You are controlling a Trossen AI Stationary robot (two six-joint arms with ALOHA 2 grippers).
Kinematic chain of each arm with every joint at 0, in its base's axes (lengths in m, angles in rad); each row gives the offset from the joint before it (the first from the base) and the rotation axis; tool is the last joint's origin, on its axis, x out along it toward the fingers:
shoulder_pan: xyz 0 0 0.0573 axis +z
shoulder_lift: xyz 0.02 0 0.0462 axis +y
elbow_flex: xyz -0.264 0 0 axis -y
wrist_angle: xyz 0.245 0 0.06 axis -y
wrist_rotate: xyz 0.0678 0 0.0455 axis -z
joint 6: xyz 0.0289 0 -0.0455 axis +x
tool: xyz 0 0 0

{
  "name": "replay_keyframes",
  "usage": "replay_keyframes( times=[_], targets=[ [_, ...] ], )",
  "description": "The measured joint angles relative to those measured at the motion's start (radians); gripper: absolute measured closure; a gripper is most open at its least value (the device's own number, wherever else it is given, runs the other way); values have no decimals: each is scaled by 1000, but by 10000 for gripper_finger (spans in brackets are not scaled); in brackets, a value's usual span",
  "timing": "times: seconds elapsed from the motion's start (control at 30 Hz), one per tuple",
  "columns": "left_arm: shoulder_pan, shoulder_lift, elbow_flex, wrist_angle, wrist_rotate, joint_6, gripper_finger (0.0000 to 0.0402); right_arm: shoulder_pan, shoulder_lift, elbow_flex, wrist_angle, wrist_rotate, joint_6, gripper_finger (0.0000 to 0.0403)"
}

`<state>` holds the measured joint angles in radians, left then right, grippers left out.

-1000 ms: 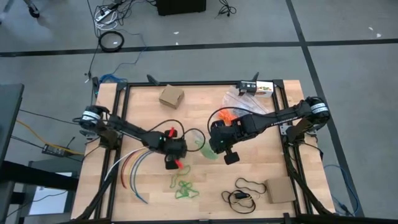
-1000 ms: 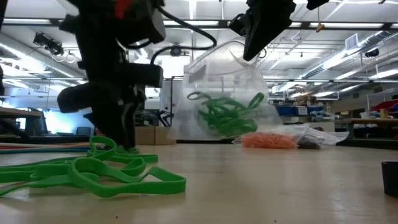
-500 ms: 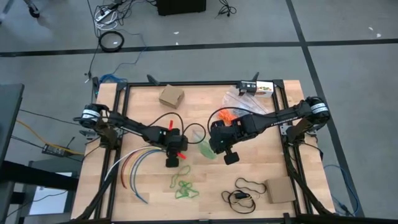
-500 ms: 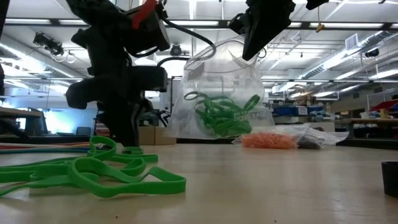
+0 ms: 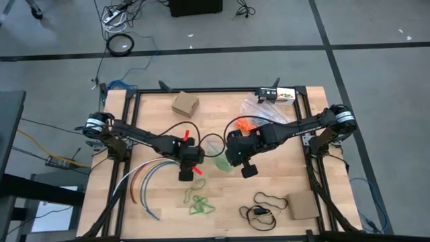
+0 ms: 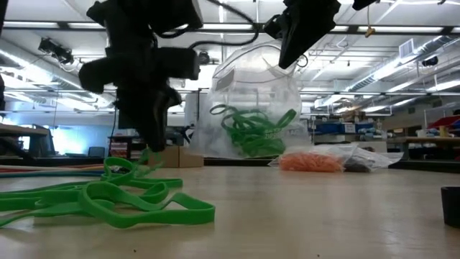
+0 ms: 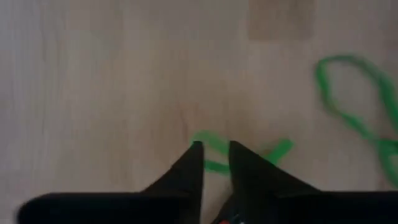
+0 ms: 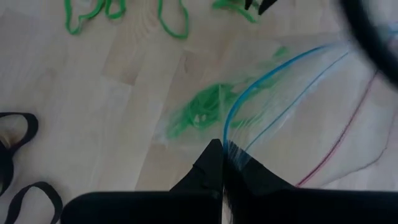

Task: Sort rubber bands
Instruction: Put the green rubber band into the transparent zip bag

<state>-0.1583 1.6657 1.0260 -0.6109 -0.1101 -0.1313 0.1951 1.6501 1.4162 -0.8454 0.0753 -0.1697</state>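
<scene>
Mid-table, near the left side of the clear plastic zip bag (image 6: 251,108): left gripper (image 7: 214,149), dark fingers slightly apart, with a bright green rubber band (image 7: 214,163) lying across the gap at the tips. Can't tell if actually pinched or just resting on the wood.

Right beside it, right gripper (image 8: 222,149) pressed together on the bag's blue-lined rim, holding the bag up off the light wooden table (image 5: 282,175). Inside the bag: a bunch of green rubber bands (image 6: 248,129).

Nearer the front edge, a loose tangle of more green bands (image 5: 199,202) flat on the wood. Over at the far right, a small heap of orange bands (image 6: 310,162) in another clear bag, with dark ones (image 6: 357,165) just beside.

Near right: loose black rubber bands (image 5: 267,199) and a flat cardboard piece (image 5: 302,206). Far side: small cardboard box (image 5: 185,104). Near left: long curved coloured cables (image 5: 144,178).
</scene>
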Motion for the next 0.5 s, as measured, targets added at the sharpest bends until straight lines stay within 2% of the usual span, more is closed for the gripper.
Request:
replay_keyframes(
  times=[0.27,0.37,0.5],
  targets=[
    [23,0,-68,26,-52,-58,203,1,0,0,-2,0,1,403],
    [36,0,-101,64,-13,-81,181,1,0,0,-1,0,-1,403],
    [57,0,-151,197,46,-107,174,1,0,0,5,0,-3,403]
  ],
)
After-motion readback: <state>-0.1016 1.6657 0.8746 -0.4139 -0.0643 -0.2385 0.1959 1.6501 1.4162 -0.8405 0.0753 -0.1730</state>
